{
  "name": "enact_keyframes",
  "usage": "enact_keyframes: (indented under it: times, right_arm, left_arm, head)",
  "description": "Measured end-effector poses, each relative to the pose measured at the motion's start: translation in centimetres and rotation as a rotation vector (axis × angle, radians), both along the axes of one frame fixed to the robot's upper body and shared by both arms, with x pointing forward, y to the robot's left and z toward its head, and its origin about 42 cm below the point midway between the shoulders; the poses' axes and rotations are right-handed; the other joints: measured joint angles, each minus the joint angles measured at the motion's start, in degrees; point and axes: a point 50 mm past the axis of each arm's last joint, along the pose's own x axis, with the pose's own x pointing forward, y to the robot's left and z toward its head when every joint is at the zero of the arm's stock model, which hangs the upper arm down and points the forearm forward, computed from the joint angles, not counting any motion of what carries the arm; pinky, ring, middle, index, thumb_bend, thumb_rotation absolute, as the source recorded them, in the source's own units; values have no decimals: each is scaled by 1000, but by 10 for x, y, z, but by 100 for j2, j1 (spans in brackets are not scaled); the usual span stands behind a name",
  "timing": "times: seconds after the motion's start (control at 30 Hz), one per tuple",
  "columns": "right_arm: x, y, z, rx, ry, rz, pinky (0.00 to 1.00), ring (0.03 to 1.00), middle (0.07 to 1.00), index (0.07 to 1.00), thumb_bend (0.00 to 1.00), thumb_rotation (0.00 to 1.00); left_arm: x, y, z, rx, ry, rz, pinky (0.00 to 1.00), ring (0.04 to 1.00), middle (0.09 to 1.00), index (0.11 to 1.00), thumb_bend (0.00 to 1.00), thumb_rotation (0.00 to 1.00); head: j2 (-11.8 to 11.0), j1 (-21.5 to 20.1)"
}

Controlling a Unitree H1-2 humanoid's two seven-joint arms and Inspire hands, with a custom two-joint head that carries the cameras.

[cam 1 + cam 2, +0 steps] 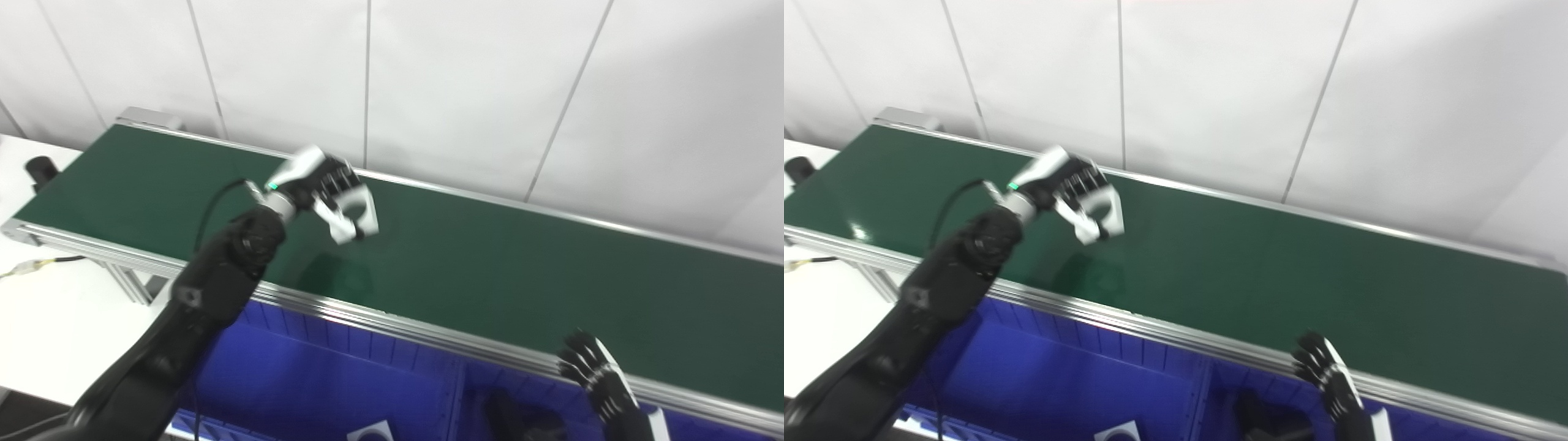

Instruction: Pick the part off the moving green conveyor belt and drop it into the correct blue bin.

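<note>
My left hand point(318, 184) is raised a little above the green conveyor belt point(520, 263), shut on a white part point(361, 211) that has a round hole. Its shadow falls on the belt just below. No other part shows on the belt. Two blue bins run along the belt's near side: a left bin point(306, 373) under my left arm and a right bin point(527, 383). At the bottom right my right hand point(597, 373) hovers over the right bin near the belt's metal rail, its fingers apart and holding nothing.
In the left bin lies a white part point(370, 432) at the bottom edge. Something dark point(520, 419) rests in the right bin. A white table point(55, 318) with a cable point(37, 264) stands at the left, and a white panelled wall point(465, 92) rises behind the belt.
</note>
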Motion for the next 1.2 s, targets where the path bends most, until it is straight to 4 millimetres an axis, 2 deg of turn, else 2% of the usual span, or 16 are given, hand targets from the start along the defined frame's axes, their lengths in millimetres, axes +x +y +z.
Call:
enact_keyframes:
  times: [0.07, 0.17, 0.2, 0.27, 0.33, 0.43, 0.53, 0.6, 0.7, 0.83, 0.9, 1.0, 1.2]
  right_arm:
    - [0, 4, 0, 2, 0, 0, 765, 823, 852, 882, 842, 348]
    - [-4, 8, -2, -5, 6, -13, 770, 818, 848, 880, 855, 375]
    - [-5, 9, -3, -7, 11, -16, 780, 824, 851, 884, 856, 388]
    - [-8, 12, -3, -18, 16, -15, 788, 832, 858, 891, 853, 401]
    - [-10, 14, -3, -26, 18, -13, 790, 836, 861, 895, 849, 408]
    - [-10, 17, 0, -52, 19, -14, 777, 832, 864, 897, 847, 429]
    - [-8, 22, 1, -71, 28, -12, 783, 837, 872, 903, 845, 436]
    - [-6, 27, 1, -73, 36, -11, 790, 843, 877, 909, 841, 435]
    - [-5, 29, 1, -89, 52, -14, 786, 844, 883, 914, 843, 436]
    - [-5, 28, 0, -112, 85, -23, 787, 842, 884, 916, 845, 435]
    - [-4, 29, 1, -116, 87, -24, 797, 851, 887, 918, 847, 437]
    - [-3, 28, 4, -121, 93, -31, 799, 858, 892, 924, 840, 437]
    - [-3, 27, 6, -128, 99, -36, 805, 865, 901, 933, 836, 437]
  left_arm:
    - [-11, -5, -2, -72, -15, -17, 397, 430, 512, 483, 501, 0]
    - [-33, -14, -13, -218, -24, -58, 365, 420, 496, 498, 499, 0]
    - [-42, -18, -19, -258, -12, -72, 309, 386, 474, 512, 496, 0]
    - [-57, -21, -27, -296, -2, -77, 256, 359, 456, 521, 492, 0]
    - [-74, -24, -30, -332, -5, -83, 245, 355, 450, 522, 491, 0]
    - [-101, -36, -25, -392, -38, -118, 350, 417, 473, 512, 496, 0]
    - [-123, -50, -32, -419, -19, -160, 424, 467, 487, 483, 498, 0]
    - [-136, -56, -43, -416, 12, -180, 424, 464, 496, 480, 498, 0]
    - [-157, -55, -63, -395, 82, -171, 346, 405, 503, 504, 497, 0]
    - [-174, -50, -82, -379, 139, -171, 353, 398, 493, 516, 496, 0]
    - [-178, -50, -89, -370, 161, -179, 399, 427, 490, 507, 498, 0]
    - [-183, -51, -91, -313, 177, -199, 356, 404, 486, 514, 497, 0]
    - [-189, -55, -99, -198, 200, -231, 355, 397, 490, 518, 497, 0]
  head:
    - [9, -358]
    - [44, -483]
    - [79, -570]
    - [105, -642]
    - [140, -737]
    - [167, -773]
    - [219, -826]
    - [220, -835]
    - [246, -888]
    - [290, -897]
    - [299, -861]
    - [360, -852]
    - [395, -809]
